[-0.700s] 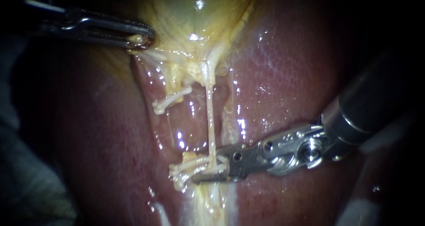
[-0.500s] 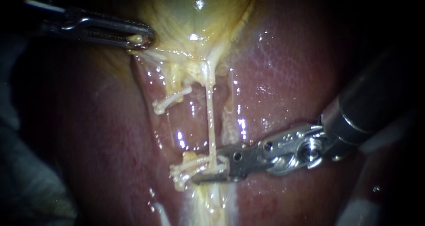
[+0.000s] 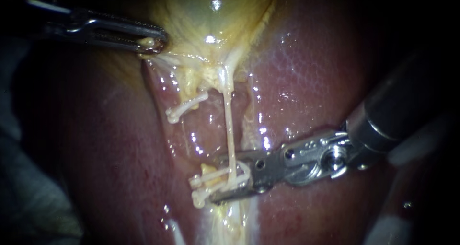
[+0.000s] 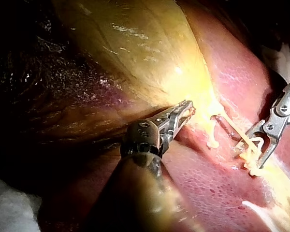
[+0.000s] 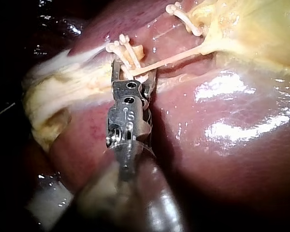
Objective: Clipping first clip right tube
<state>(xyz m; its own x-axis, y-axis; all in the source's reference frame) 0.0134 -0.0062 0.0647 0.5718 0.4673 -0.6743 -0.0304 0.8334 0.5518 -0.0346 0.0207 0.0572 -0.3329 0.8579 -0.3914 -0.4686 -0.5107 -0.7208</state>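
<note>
Right tube point(image 3: 229, 130) judged thin, soft, slick; best taken at six o'clock, where right instrument point(image 3: 219, 177) is seen open astride it. Left instrument point(image 3: 154, 41) clamped on gallbladder point(image 3: 211, 19).

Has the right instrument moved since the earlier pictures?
Yes. The right instrument has shifted slightly and opened its jaws wider around the thin tube, while the liver stayed put.
</note>
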